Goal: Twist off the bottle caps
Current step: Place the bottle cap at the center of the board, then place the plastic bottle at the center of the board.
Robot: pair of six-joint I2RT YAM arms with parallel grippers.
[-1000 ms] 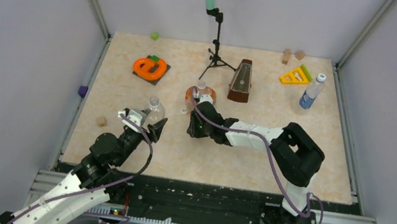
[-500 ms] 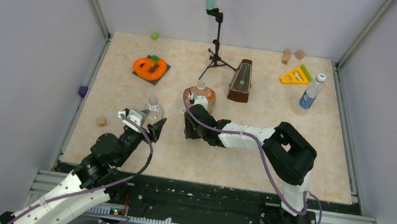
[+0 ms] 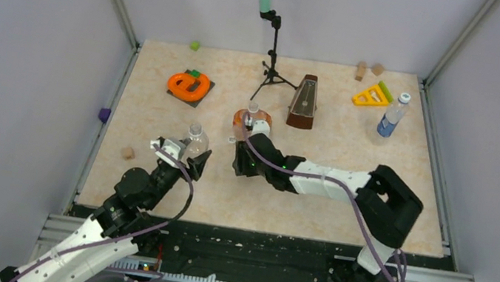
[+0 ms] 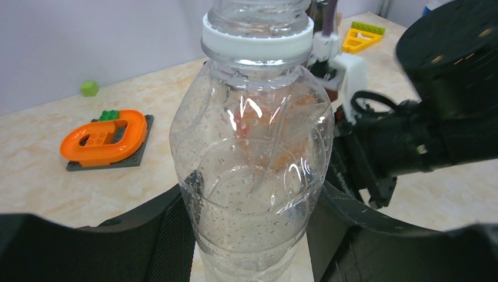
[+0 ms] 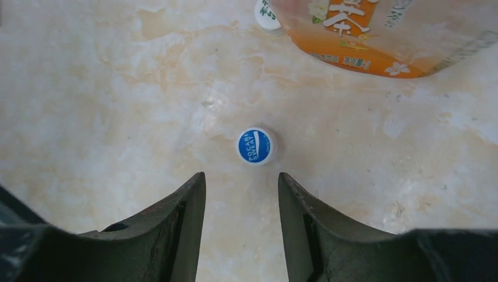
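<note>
My left gripper (image 3: 185,155) is shut on the plain clear bottle (image 3: 194,139) and holds it upright; in the left wrist view the bottle (image 4: 252,164) fills the middle between my fingers (image 4: 170,235), with a white ring (image 4: 256,38) under a bare threaded neck. My right gripper (image 5: 241,176) is open and empty, pointing down at the table. A blue cap (image 5: 256,145) lies flat just beyond its fingertips. The squat orange bottle (image 5: 382,35) stands behind it, with a white cap (image 5: 267,20) at its foot. The blue-label bottle (image 3: 392,116) stands far right with its white cap (image 3: 404,97) on.
A brown metronome (image 3: 303,102) and a black tripod stand (image 3: 271,62) stand behind the orange bottle (image 3: 253,120). An orange brick piece (image 3: 189,85) lies at back left and a yellow triangle (image 3: 372,96) at back right. A wooden block (image 3: 128,153) lies by the left arm.
The right arm's elbow has swung out to the right while its gripper stays near the orange bottle. The left arm and its bottle have not moved.
</note>
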